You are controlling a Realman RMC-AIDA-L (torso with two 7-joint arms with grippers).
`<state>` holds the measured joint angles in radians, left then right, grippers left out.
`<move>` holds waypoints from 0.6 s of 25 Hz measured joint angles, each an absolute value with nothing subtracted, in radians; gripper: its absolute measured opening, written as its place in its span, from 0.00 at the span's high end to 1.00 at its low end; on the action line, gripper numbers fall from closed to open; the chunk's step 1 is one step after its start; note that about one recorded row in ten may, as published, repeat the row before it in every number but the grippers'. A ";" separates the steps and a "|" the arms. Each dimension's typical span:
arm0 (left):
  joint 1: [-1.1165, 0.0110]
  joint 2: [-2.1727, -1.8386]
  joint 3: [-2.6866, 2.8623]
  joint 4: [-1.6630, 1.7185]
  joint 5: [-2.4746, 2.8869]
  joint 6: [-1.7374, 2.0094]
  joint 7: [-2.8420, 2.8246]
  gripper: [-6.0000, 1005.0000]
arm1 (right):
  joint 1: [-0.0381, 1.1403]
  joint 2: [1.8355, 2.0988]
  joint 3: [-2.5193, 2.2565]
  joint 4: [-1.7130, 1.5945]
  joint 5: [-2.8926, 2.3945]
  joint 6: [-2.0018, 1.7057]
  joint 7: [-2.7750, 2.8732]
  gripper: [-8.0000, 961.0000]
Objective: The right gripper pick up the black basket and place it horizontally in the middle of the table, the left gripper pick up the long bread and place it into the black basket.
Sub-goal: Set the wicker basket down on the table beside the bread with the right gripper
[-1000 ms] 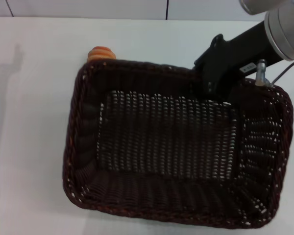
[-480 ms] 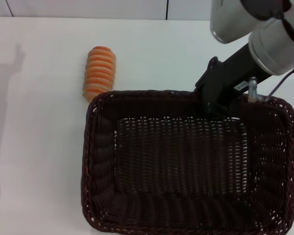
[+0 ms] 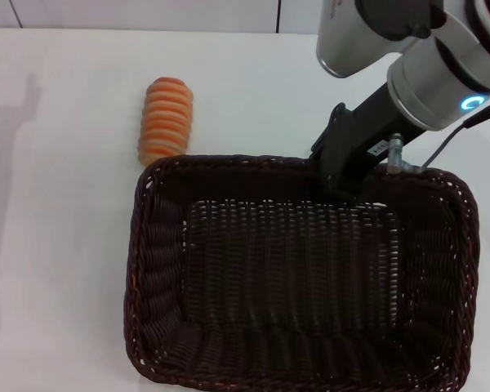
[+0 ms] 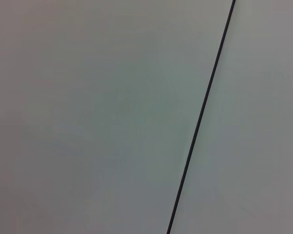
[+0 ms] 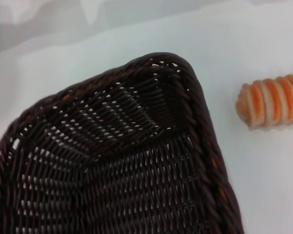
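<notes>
Black basket [image 3: 302, 286], a large rectangular woven wicker piece in very dark brown with a braided rim and sloping openwork sides, is held long side across just above the plain white smooth tabletop [image 3: 57, 245], filling the near-right part of the head view and cut by the lower edge. Its corner also shows in the right wrist view [image 5: 151, 122]. The silver-grey right arm with black bands and a blue glowing ring reaches down from the far right; its black right gripper [image 3: 343, 175] sits at the basket's far rim, right of centre, and appears clamped on that rim, though the fingertips are hidden against the dark weave. A small white label on the gripper body carries print too small to read. The short cylindrical bread roll [image 3: 165, 118], ribbed in orange and cream crosswise stripes, lies on the table just beyond the basket's far-left corner, apart from it; one end shows in the right wrist view [image 5: 271, 105]. The left gripper is out of sight in every view.
</notes>
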<state>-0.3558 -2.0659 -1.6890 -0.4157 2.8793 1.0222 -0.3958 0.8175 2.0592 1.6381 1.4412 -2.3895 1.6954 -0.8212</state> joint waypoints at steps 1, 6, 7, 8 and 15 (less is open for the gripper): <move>-0.356 -2.065 -1.688 -0.415 2.879 1.023 -0.396 0.14 | 0.818 2.059 1.631 1.434 -2.394 1.687 -0.821 0.82; -0.353 -2.065 -1.686 -0.415 2.879 1.027 -0.396 0.14 | 0.826 2.061 1.607 1.389 -2.419 1.646 -0.825 0.81; -0.352 -2.065 -1.686 -0.415 2.879 1.027 -0.396 0.14 | 0.834 2.061 1.606 1.370 -2.427 1.635 -0.826 0.81; -0.352 -2.065 -1.685 -0.416 2.879 1.028 -0.396 0.14 | 0.834 2.061 1.606 1.370 -2.427 1.635 -0.826 0.81; -0.351 -2.065 -1.684 -0.416 2.879 1.028 -0.396 0.14 | 0.867 2.062 1.568 1.310 -2.481 1.556 -0.827 0.79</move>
<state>-0.3512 -2.0646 -1.6842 -0.4158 2.8793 1.0278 -0.3958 0.8675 2.0617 1.5685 1.3104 -2.4809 1.5559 -0.8266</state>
